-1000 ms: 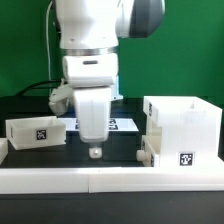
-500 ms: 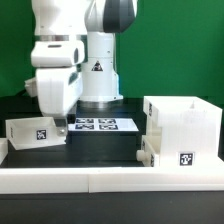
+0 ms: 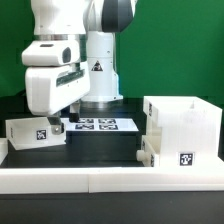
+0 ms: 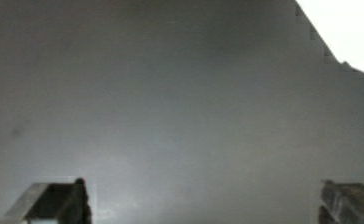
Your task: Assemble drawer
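The tall white box casing (image 3: 181, 122) stands at the exterior view's right, with a tag on its front. One small tray (image 3: 147, 151) sits against the casing's left side, low down. The other small tray (image 3: 34, 131) lies at the exterior view's left with its tag facing the camera. My gripper (image 3: 57, 122) hangs just right of that left tray, close above the table. In the wrist view my gripper (image 4: 204, 200) is open and empty over dark table. A white edge (image 4: 351, 28) shows in one corner; I cannot tell what it is.
The marker board (image 3: 101, 125) lies flat behind the middle of the table, by the robot base. A long low white rail (image 3: 110, 178) runs along the front, with another at the far left (image 3: 3, 146). Dark table lies between the two trays.
My arm has swung from the middle front of the table to the exterior view's left. It now hangs beside the left tray. The trays and casing have not moved.
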Tool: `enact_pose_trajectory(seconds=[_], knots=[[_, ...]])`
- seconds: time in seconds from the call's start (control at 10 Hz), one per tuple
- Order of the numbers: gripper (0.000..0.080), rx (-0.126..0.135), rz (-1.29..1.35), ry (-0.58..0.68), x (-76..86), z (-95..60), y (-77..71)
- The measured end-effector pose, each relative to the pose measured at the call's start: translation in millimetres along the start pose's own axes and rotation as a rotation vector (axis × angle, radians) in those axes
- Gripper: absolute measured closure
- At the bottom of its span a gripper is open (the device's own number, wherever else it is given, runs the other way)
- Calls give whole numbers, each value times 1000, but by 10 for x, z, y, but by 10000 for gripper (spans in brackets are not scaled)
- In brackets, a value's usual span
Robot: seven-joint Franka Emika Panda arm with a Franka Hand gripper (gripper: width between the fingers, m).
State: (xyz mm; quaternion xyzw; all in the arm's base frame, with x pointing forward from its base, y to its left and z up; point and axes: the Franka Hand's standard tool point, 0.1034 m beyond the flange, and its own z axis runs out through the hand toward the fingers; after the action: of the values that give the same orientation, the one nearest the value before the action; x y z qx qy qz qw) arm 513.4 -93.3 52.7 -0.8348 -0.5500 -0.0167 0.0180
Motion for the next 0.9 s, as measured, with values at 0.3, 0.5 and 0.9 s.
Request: enact_pose_trajectory(seconds=[0.3, 0.5, 0.9], knots=[[151, -21, 273, 9, -148, 25, -72], [151, -42, 392, 14, -193, 0, -155], [151, -55, 615, 29, -272, -12, -310]])
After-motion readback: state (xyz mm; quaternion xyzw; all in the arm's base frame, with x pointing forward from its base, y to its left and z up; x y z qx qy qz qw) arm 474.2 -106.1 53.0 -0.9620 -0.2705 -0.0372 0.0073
